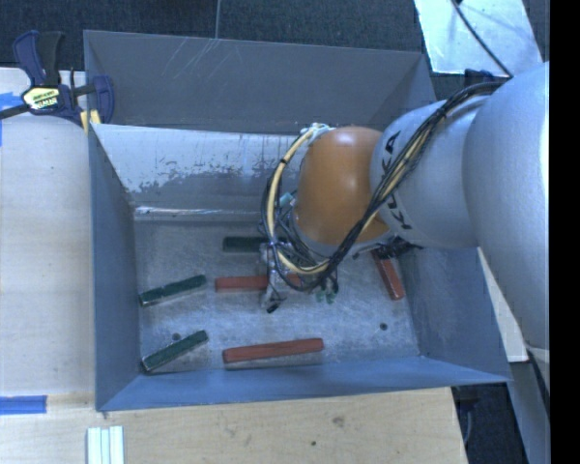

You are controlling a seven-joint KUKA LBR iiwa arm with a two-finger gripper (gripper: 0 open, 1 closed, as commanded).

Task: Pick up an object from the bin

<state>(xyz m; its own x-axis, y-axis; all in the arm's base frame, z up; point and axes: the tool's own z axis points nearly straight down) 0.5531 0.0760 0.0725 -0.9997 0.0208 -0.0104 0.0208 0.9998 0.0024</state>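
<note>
Camera view. Grey bin (111,259), floor thinly strewn with flat bars, red and green. Arm (464,172) in from the right, orange cover (333,196) and cable loops over the wrist. Gripper (272,296) low over mid-floor. Open or closed: cannot tell, with cover and cables in the way.

Nearest thing: short red bar (238,282), flat at mid-floor, its right end right at the gripper, perhaps touching. Not seen to be gripped.

Dark bar (242,244) just behind it, toward the back wall, right end under the cables. Red stub (390,276) on the right of the floor, angled, upper end hidden below the arm. Green bar (172,290) left of centre, slightly tilted. Second green bar (174,350) at front left. Long red bar (273,352) along the front wall, well apart from the gripper. All bars flat on the floor, each apart from the others.
</note>
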